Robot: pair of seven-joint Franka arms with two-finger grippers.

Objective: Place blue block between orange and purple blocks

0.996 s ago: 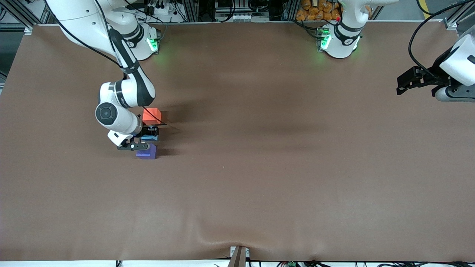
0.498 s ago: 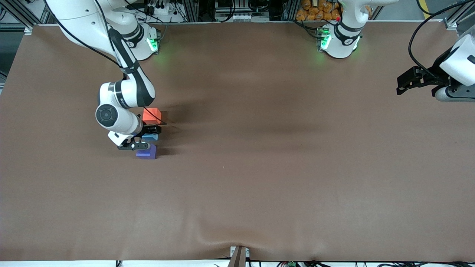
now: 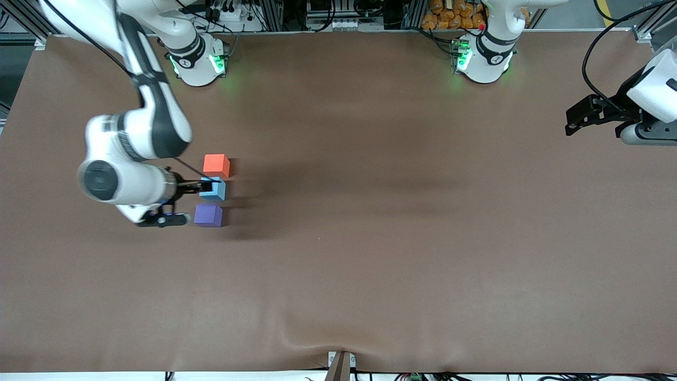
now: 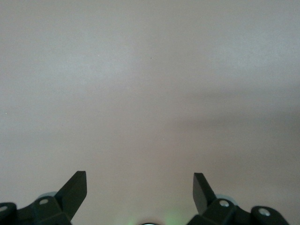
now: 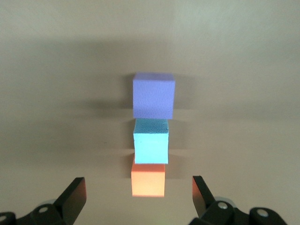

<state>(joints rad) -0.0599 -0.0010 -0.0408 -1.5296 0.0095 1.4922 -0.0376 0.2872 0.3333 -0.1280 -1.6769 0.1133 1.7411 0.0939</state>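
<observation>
Front view, reading across from the frame's left edge: the right gripper (image 3: 177, 203) sits at centre-left, raised above the table (image 3: 370, 238) and drawn back toward the right arm's end, its two fingers spread and holding nothing; the right wrist view confirms this, with both fingertips (image 5: 75, 192) parted at the lower corners and the orange block in view between them. Just beside the gripper stands a column of three cubes. The orange block (image 3: 216, 165) is farthest from the front camera, the blue block (image 3: 213, 189) rests on the table directly between its neighbours, and the purple block (image 3: 208, 215) is nearest the camera. In the right wrist view the row reads as one straight line, purple (image 5: 153, 95), blue (image 5: 151, 140), orange (image 5: 148, 182), with blue close against both. The row's long axis runs toward the front camera, and the gripper lies off to its side, so any retreat should carry it away from the row, not along it. By these frames the placement looks complete. At the upper right edge the left gripper (image 3: 576, 119) waits well apart, fingers open over bare table.
</observation>
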